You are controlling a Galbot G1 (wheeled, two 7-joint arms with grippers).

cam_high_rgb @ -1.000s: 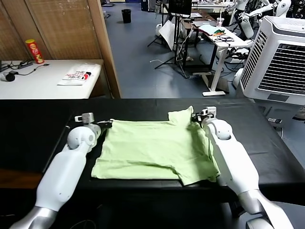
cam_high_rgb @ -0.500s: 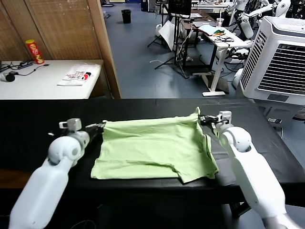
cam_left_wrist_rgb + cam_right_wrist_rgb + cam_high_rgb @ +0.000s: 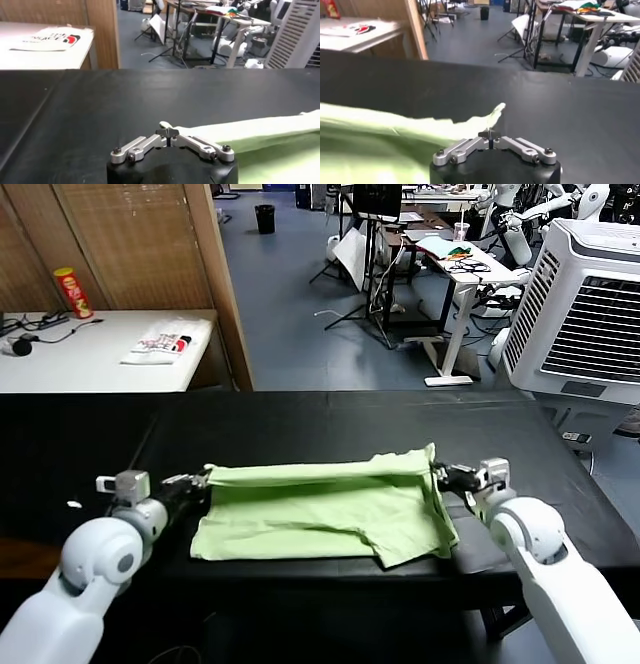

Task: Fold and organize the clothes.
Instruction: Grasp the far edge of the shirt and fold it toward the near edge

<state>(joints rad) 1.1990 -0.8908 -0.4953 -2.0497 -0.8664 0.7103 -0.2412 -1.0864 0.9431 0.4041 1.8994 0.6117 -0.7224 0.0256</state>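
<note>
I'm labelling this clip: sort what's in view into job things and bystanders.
Job:
- green shirt
- left pincer, shut on its far-left corner
- right pincer, shut on its far-right corner

Lying about:
- red can
- printed bag
- white side table

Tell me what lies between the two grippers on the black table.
In the head view, the left gripper and right gripper are each shut on a far corner of the light-green shirt; its lifted far edge spans the whole stretch.

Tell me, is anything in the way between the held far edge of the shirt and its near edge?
Nothing visible. The left gripper and right gripper are shut on the far edge of the shirt. Between that edge and the near hem lies only the shirt's own flat fabric on the black table.
</note>
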